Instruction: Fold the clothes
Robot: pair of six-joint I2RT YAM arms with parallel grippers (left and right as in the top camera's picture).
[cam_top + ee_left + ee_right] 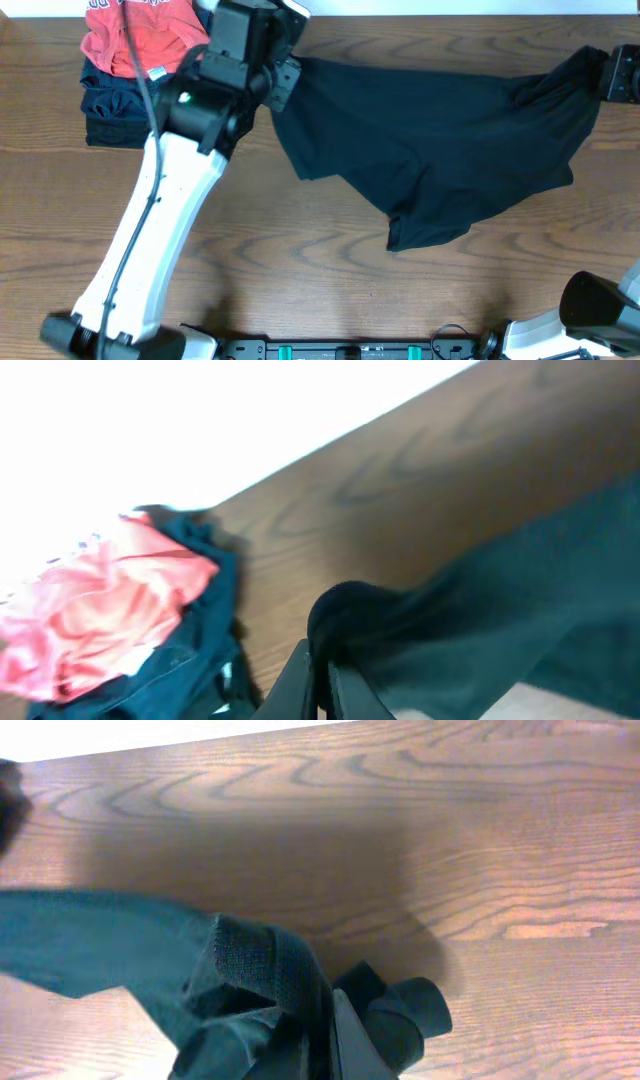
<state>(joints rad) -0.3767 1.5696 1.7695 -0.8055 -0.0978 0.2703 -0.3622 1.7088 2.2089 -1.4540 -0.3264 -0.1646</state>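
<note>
The black shirt (430, 150) hangs stretched across the back of the table between my two grippers, its lower part sagging toward the table's middle. My left gripper (285, 82) is shut on the shirt's left end; in the left wrist view the jaws (322, 685) pinch a bunch of black fabric (480, 630). My right gripper (608, 72) is shut on the shirt's right end at the far right edge; in the right wrist view the jaws (330, 1040) hold bunched black fabric (250, 980). No logo or tag shows.
A red-orange shirt (135, 35) lies on a stack of dark navy folded garments (115, 110) at the back left, close to my left arm; both show in the left wrist view (110, 610). The wooden table (300, 270) runs to the front.
</note>
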